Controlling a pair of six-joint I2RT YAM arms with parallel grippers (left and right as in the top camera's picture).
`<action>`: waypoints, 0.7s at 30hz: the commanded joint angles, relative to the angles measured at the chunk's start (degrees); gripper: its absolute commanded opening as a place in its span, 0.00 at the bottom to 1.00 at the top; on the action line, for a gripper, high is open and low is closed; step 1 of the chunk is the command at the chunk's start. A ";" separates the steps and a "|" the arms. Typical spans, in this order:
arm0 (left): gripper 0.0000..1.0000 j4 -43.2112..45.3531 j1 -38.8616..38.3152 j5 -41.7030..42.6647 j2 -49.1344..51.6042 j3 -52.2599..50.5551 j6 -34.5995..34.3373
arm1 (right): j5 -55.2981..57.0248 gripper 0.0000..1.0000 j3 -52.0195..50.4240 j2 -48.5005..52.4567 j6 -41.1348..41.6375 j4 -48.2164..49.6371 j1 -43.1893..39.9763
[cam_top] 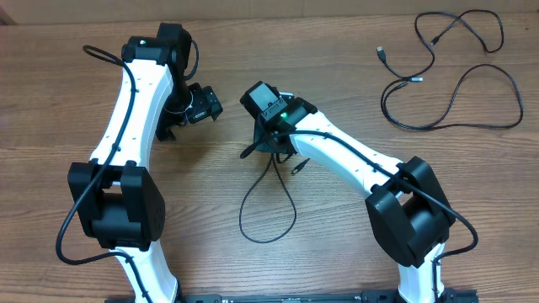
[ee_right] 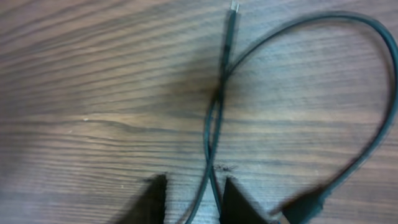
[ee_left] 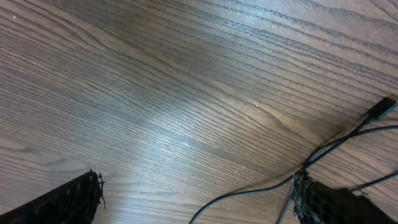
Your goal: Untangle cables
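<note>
The right gripper (ee_right: 196,200) is hovering, its fingers slightly apart, astride a thin black cable (ee_right: 221,93) that is looping and crossing itself on the wood-grain table (ee_right: 74,74). The left gripper (ee_left: 202,202) is gaping wide. More slender cords (cam_top: 463,128) are lying loose at the far right.

The left arm (cam_top: 135,109) rises from its base at 7 o'clock of the overhead view toward 11 o'clock, folds there and turns its wrist back down toward 5 o'clock. The left gripper (ee_left: 198,185) has its jaws spread wide, one finger (ee_left: 68,202) at 7 o'clock and the other at 5 o'clock of its wrist view. The right arm (cam_top: 354,160) reaches from 5 o'clock toward the centre. The right gripper (ee_right: 193,186) points down, its jaws parted only narrowly at 6 o'clock of its wrist view.
</note>
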 commanded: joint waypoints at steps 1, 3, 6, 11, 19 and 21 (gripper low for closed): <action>0.99 0.09 0.11 -0.94 -1.62 1.20 1.07 | 0.61 0.38 -0.72 -2.19 0.00 2.01 -0.46; 1.00 0.09 0.11 -0.94 -1.62 1.18 1.07 | 0.74 0.39 -1.97 -2.19 0.00 3.28 -0.42; 0.99 0.09 0.11 -0.94 -1.62 1.20 1.07 | 1.42 0.41 -3.96 -2.14 0.02 4.39 -0.44; 0.99 0.09 0.11 -0.94 -1.62 1.20 1.07 | 1.36 0.41 -11.37 -2.12 0.02 10.82 -0.37; 1.00 0.09 0.11 -0.94 -1.62 1.20 1.07 | 1.11 0.39 -14.84 -1.90 -3.19 17.09 1.09; 0.99 0.09 0.11 -0.94 -1.62 1.20 1.07 | 1.49 0.37 -14.84 -1.57 -3.76 17.40 1.44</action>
